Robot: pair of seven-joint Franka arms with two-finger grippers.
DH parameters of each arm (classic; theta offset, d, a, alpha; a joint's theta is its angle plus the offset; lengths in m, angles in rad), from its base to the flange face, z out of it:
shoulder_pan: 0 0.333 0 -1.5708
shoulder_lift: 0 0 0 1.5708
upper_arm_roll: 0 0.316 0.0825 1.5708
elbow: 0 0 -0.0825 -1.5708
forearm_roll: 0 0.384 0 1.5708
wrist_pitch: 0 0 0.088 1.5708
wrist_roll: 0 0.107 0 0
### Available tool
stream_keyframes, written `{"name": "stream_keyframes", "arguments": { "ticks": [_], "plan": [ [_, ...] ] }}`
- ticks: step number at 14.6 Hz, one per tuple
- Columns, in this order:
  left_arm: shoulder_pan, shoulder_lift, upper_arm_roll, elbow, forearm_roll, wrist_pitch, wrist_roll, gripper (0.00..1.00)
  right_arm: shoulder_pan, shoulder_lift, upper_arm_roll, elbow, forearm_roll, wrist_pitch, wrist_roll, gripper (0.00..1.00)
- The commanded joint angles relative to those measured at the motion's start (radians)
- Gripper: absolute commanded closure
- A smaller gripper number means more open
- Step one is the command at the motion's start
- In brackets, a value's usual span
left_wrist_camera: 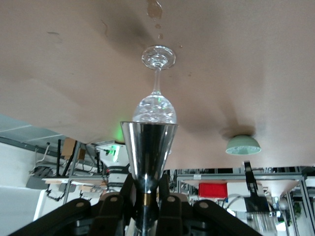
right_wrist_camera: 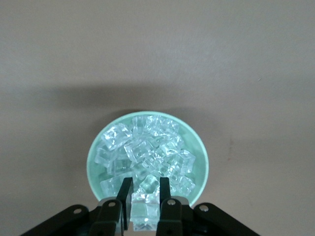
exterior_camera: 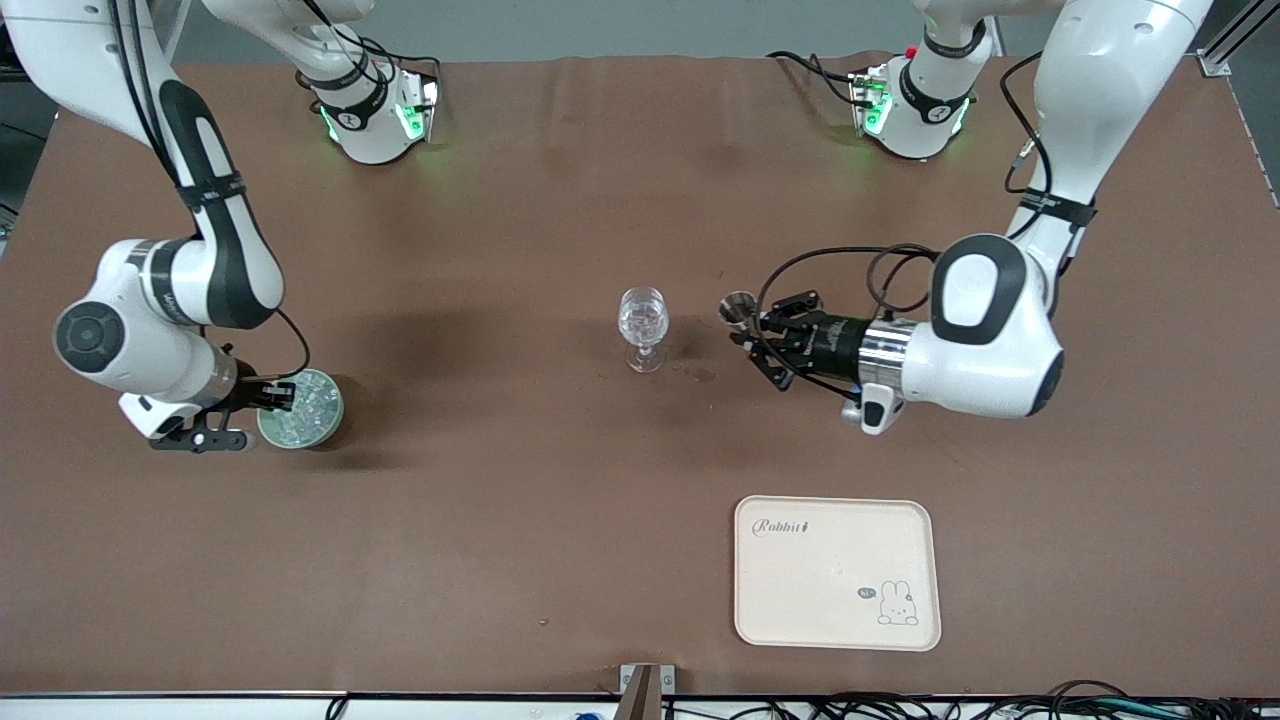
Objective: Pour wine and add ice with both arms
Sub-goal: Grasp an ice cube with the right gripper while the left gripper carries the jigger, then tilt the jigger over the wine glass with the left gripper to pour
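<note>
A clear stemmed glass [exterior_camera: 643, 325] stands upright mid-table; it also shows in the left wrist view [left_wrist_camera: 155, 105]. My left gripper [exterior_camera: 750, 328] is shut on the stem of a steel cone-shaped cup [exterior_camera: 738, 308], held on its side, mouth toward the glass and a little apart from it; the cup shows in the lower middle of the left wrist view [left_wrist_camera: 149, 147]. A pale green bowl [exterior_camera: 335, 408] holds a heap of ice [exterior_camera: 300, 405] near the right arm's end. My right gripper [right_wrist_camera: 146, 189] is over the bowl [right_wrist_camera: 93, 152], shut on one ice cube [right_wrist_camera: 145, 209] above the heap [right_wrist_camera: 147, 152].
A cream tray [exterior_camera: 835, 570] with a rabbit drawing lies nearer the front camera than the left gripper. Small dark wet spots [exterior_camera: 700, 375] mark the brown table beside the glass's foot.
</note>
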Motion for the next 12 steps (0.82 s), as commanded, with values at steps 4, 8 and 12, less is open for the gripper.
{"name": "stream_keyframes", "arguments": {
  "ticks": [4,8,12],
  "plan": [
    [0.003,0.075,-0.121,0.005,0.107,0.182,-0.117,1.0,-0.022,-0.131,-0.002,0.149,0.018,-0.229,-0.002,0.97],
    [-0.005,0.099,-0.157,0.002,0.202,0.196,-0.146,1.0,-0.039,-0.217,-0.002,0.261,0.018,-0.399,-0.002,0.97],
    [-0.042,0.104,-0.158,-0.002,0.255,0.236,-0.184,1.0,-0.052,-0.318,-0.002,0.332,0.016,-0.524,-0.009,0.97]
  ]
}}
